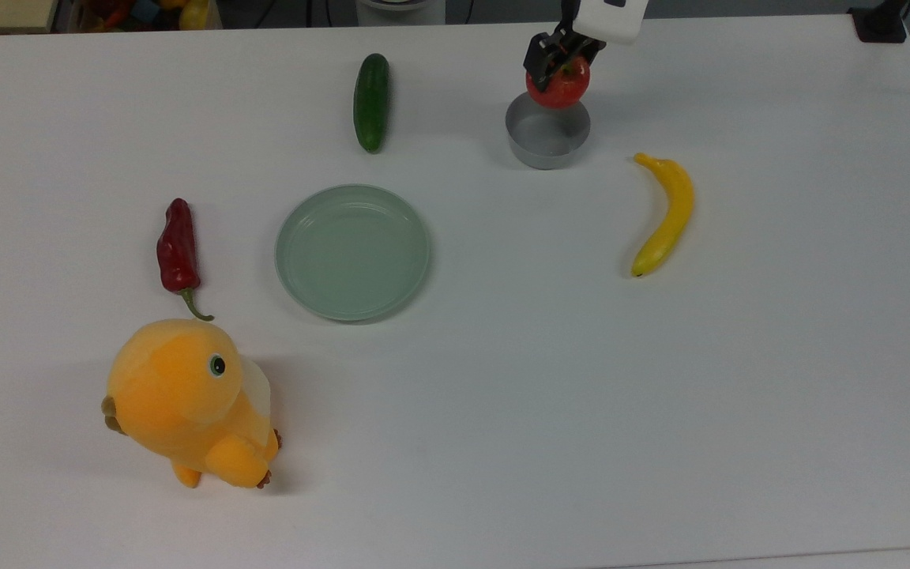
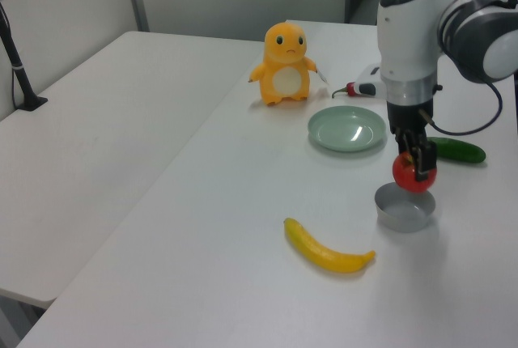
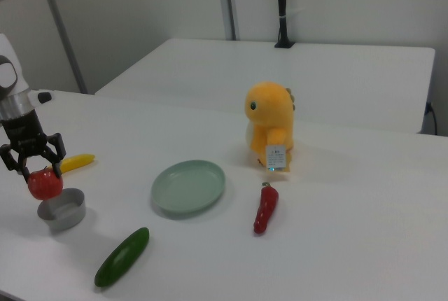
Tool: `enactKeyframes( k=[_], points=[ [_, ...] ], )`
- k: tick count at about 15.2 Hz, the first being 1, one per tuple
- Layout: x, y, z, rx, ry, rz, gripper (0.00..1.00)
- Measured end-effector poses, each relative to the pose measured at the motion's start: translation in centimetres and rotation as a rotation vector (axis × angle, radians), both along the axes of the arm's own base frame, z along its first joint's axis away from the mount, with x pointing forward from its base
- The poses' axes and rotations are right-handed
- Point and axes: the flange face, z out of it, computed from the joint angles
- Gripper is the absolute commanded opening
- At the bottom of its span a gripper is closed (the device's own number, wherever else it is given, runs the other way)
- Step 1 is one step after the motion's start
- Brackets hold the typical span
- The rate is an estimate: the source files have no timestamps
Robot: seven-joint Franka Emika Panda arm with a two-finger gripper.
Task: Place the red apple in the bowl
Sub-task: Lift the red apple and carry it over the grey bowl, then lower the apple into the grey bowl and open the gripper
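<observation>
While clamped on the red apple (image 2: pixel 413 172), hovering just over the bowl (image 2: pixel 404 207).

Lifted and carried already; lowering and letting go left, by the look of it. Pincer (image 2: pixel 418 167) closed around the red apple (image 1: pixel 558 82) (image 3: pixel 45 183), fingers pressed to its sides, clear of the table. Directly beneath, the bowl (image 1: pixel 547 130) (image 3: pixel 62 208), still empty, not touching the fruit.

White arm (image 2: pixel 409 32), black end effector (image 3: pixel 31 155), blue light.
</observation>
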Motion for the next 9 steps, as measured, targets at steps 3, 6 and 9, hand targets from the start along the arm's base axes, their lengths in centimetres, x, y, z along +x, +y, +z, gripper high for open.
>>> enactKeyframes(
  k=[3, 6, 9],
  points=[
    [-0.12, -0.18, -0.50, -0.005, 0.009, -0.001, 0.78],
    [0.07, -0.44, -0.64, -0.006, 0.012, -0.006, 0.96],
    [0.32, -0.72, -0.95, -0.008, 0.018, -0.011, 1.00]
  ],
)
